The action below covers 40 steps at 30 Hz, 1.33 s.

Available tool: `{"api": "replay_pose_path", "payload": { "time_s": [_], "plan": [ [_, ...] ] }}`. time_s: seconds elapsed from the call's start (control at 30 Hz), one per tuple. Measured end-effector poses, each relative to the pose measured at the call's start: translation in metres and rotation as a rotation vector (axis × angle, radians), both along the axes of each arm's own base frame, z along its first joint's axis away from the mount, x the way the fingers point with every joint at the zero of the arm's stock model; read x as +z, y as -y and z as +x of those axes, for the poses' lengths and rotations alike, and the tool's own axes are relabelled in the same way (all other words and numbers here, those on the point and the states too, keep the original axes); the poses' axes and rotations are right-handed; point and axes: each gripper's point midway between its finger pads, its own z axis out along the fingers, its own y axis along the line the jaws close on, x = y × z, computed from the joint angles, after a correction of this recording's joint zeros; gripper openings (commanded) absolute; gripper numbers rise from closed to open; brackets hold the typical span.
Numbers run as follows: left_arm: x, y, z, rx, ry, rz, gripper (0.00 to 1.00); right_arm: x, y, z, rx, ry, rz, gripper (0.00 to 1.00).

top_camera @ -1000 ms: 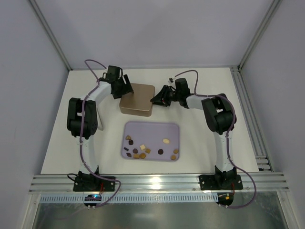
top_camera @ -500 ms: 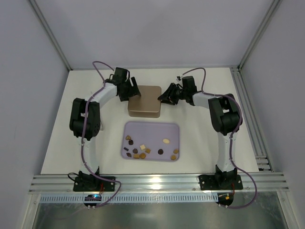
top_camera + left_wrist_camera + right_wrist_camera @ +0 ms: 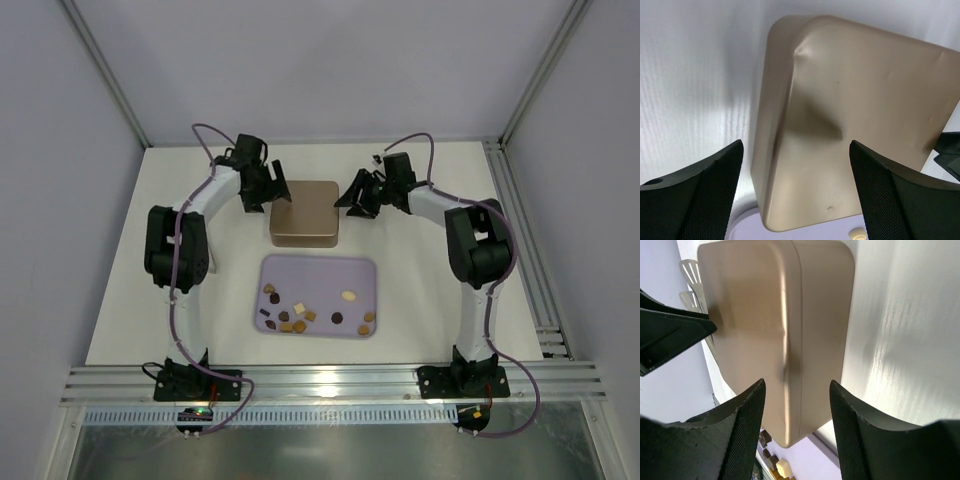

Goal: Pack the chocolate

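Note:
Several small chocolates [image 3: 300,316], dark brown, caramel and cream, lie scattered on a lilac tray [image 3: 318,266] at mid table. A closed brown square tin [image 3: 306,213] sits just behind the tray. My left gripper [image 3: 279,193] is open at the tin's left edge, and the tin [image 3: 840,125] fills the gap between its fingers. My right gripper [image 3: 352,199] is open at the tin's right edge, and the tin [image 3: 775,330] shows between its fingers. A few chocolates [image 3: 782,467] peek in below. Neither gripper holds anything.
White table, walled by grey panels on three sides. An aluminium rail [image 3: 330,385] runs along the near edge and another [image 3: 525,250] down the right side.
The tin has shifted right and sits behind the tray. Both grippers have drawn slightly off its sides; the right one has moved right and back.

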Motion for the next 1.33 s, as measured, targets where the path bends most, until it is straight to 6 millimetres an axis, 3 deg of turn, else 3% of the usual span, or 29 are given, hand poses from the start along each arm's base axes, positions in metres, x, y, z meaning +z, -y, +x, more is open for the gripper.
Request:
{"api": "replay_pose_path", "payload": {
  "time_s": [0.13,0.23,0.4,0.5,0.6,0.7,0.87,1.03,1.17,1.33],
  "plan": [
    [0.017,-0.014,0.01,0.009,0.022,0.008,0.86,0.022,0.008,0.004,-0.012,0.042,-0.03,0.59],
    [0.037,-0.024,0.016,0.014,0.058,0.011,0.86,0.052,0.015,0.008,-0.031,0.104,-0.043,0.62],
    [0.09,-0.03,0.003,-0.003,0.143,0.008,0.86,0.107,0.027,0.006,-0.061,0.229,-0.063,0.7],
    [0.137,-0.033,-0.019,-0.028,0.242,0.002,0.86,0.143,0.038,-0.003,-0.088,0.318,-0.087,0.72],
    [0.176,-0.041,-0.051,-0.055,0.336,0.007,0.88,0.173,0.056,-0.027,-0.126,0.409,-0.129,0.75],
    [0.196,-0.051,-0.088,-0.071,0.404,0.015,0.88,0.2,0.08,-0.06,-0.177,0.505,-0.18,0.77],
    [0.186,-0.062,-0.139,-0.09,0.43,0.024,0.88,0.21,0.116,-0.105,-0.266,0.589,-0.265,0.83],
    [0.16,-0.067,-0.166,-0.1,0.415,0.033,0.88,0.193,0.146,-0.13,-0.343,0.597,-0.362,0.83],
    [0.154,-0.07,-0.175,-0.1,0.425,0.034,0.88,0.179,0.159,-0.141,-0.371,0.593,-0.412,0.83],
    [0.159,-0.069,-0.172,-0.1,0.453,0.03,0.88,0.176,0.166,-0.143,-0.39,0.597,-0.443,0.87]
  ]
}}
